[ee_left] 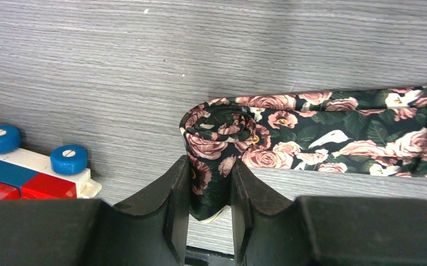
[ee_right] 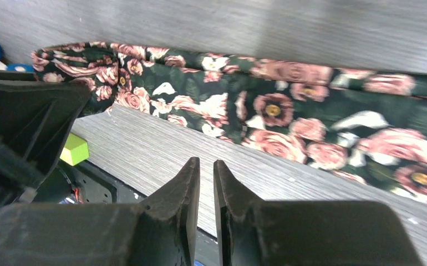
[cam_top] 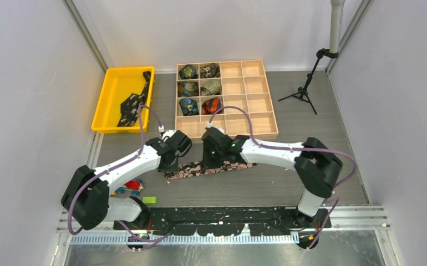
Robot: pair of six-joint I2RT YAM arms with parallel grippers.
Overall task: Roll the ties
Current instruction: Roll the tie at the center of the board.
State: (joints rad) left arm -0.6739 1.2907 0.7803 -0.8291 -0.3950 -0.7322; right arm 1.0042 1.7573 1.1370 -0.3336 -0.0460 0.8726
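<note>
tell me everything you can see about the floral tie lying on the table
The floral tie is a long narrow strip of smooth-looking fabric, dark with pink roses, green leaves and white shapes. It lies flat on the grey table, its left end curled into a small loose coil. The left gripper pinches that coil; the rest is unrolled. The right gripper hangs beside the flat part, jaws together, seemingly not touching it.
</note>
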